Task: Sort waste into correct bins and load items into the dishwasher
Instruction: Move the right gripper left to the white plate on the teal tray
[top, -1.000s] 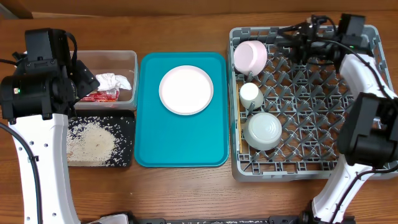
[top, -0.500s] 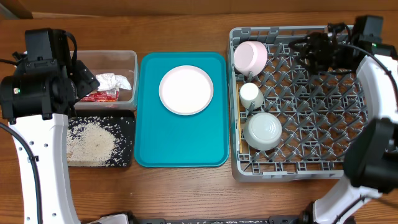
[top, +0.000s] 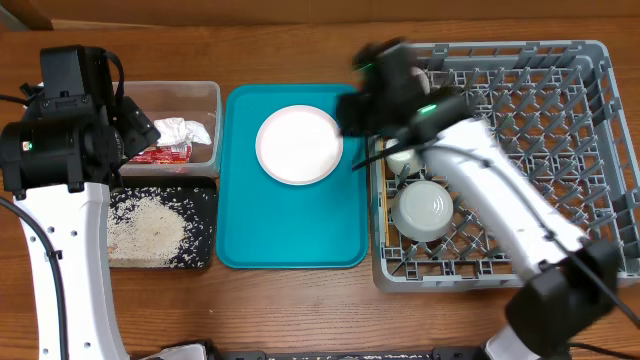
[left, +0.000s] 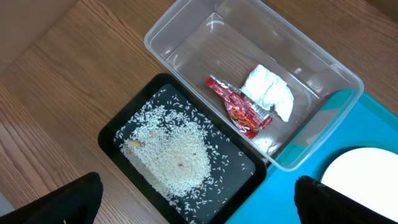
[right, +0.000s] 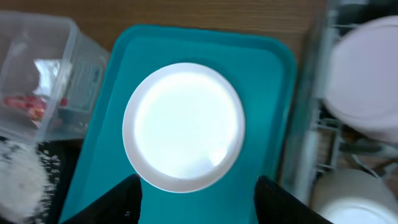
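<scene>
Over from the rack's (top: 560, 130) far corner, my right claw (right: 198, 200) now hangs open above the white plate (top: 299, 145) on the teal tray (top: 290, 240). Left claw (left: 198, 204) gapes empty over the black tray (left: 111, 132).

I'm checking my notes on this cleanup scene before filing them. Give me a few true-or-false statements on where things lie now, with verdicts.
1. The white plate lies on the teal tray. True.
2. The red wrapper lies in the black tray. False: it lies in the clear tub, beside the napkin.
3. The rice is in the black tray. True.
4. The right gripper grips the white plate. False: its jaws stand open over the plate and hold nothing.
5. The dish rack holds no dishes. False: a grey-green bowl sits in it.
</scene>
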